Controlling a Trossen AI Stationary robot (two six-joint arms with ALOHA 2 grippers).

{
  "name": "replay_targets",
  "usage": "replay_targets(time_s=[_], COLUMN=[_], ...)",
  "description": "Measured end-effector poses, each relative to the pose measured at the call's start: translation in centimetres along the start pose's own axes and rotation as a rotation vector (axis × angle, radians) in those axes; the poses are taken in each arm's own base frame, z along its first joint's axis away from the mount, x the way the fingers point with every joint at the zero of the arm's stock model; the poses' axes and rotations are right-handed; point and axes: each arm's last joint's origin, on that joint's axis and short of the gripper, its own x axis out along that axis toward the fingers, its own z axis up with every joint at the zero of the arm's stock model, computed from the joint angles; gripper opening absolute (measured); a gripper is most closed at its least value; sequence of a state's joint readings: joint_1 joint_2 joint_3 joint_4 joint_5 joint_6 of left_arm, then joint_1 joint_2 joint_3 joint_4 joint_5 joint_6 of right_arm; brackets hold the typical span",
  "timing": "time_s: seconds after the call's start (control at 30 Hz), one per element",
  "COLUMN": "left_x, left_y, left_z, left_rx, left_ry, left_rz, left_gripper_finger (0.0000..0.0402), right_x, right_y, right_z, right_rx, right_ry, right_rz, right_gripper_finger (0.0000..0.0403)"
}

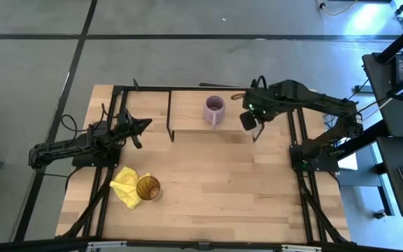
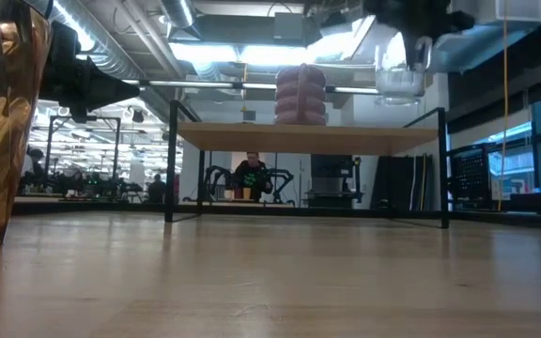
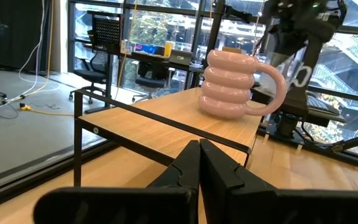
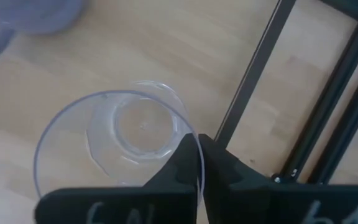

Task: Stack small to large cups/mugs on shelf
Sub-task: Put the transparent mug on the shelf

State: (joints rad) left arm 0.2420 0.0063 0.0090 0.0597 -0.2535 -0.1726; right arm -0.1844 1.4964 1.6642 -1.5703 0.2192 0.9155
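A small clear glass cup (image 4: 120,140) hangs above the right end of the shelf (image 1: 187,112), with my right gripper (image 4: 199,146) shut on it. In the low view the cup (image 2: 399,70) is clear of the plank (image 2: 303,138). A purple ribbed mug (image 1: 214,110) stands by its base on the shelf, left of the cup. On the tabletop near the front left stands an amber ribbed tumbler (image 1: 147,187), beside a yellow cloth (image 1: 126,185). My left gripper (image 1: 145,124) waits shut, left of the shelf, touching nothing. My right gripper holds the clear cup by its rim (image 4: 194,134), pinching the glass wall with one finger inside and one outside. The fingers come from above, pointing steeply down. The cup hangs upright, mouth up, lifted clear over the shelf plank.
The shelf's black wire frame (image 4: 253,74) runs close beside the cup on the right. The mug's handle (image 3: 278,87) points toward the front edge of the table. Bare plank lies between mug and frame. A person sits far off in the room (image 2: 255,174).
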Motion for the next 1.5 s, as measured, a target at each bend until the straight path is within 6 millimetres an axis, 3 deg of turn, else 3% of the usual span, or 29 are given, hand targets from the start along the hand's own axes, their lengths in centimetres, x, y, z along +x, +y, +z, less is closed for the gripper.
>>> replay_targets(time_s=[0.23, 0.43, 0.6, 0.7, 0.8, 1.0, 1.17, 1.4, 1.5], left_x=[0.0, 0.0, 0.0, 0.0, 0.0, 0.0, 0.0, 0.0, 0.0], left_y=[0.0, 0.0, 0.0, 0.0, 0.0, 0.0, 0.0, 0.0, 0.0], left_z=[0.0, 0.0, 0.0, 0.0, 0.0, 0.0, 0.0, 0.0, 0.0], left_rx=[0.000, 0.000, 0.000, 0.000, 0.000, 0.000, 0.000, 0.000, 0.000], left_ry=[0.000, 0.000, 0.000, 0.000, 0.000, 0.001, 0.000, 0.000, 0.000], left_rz=[0.000, 0.000, 0.000, 0.000, 0.000, -0.001, 0.000, 0.000, -0.001], left_gripper_finger=[0.0000, 0.0000, 0.0000, 0.0000, 0.0000, 0.0000, 0.0000, 0.0000, 0.0000], right_x=[1.0, 0.2, 0.2, 1.1, 2.8, 5.6, 5.5, 2.9, 2.8], right_y=[-1.3, -1.5, -2.5, -2.9, -2.0, -0.5, -0.5, -0.8, -1.0], right_z=[2.2, 4.1, 4.4, 5.1, 6.2, 7.2, 7.4, 8.4, 8.4], right_rx=[-0.063, -0.052, -0.017, 0.074, 0.128, 0.063, 0.051, 0.028, 0.022], right_ry=[0.026, -0.076, -0.037, -0.004, 0.064, 0.139, 0.127, -0.026, -0.025], right_rz=[0.000, 0.103, 0.052, 0.013, 0.052, 0.014, 0.031, 0.008, -0.004], right_gripper_finger=[0.0007, 0.0008, 0.0009, 0.0009, 0.0009, 0.0009, 0.0009, 0.0009, 0.0009])
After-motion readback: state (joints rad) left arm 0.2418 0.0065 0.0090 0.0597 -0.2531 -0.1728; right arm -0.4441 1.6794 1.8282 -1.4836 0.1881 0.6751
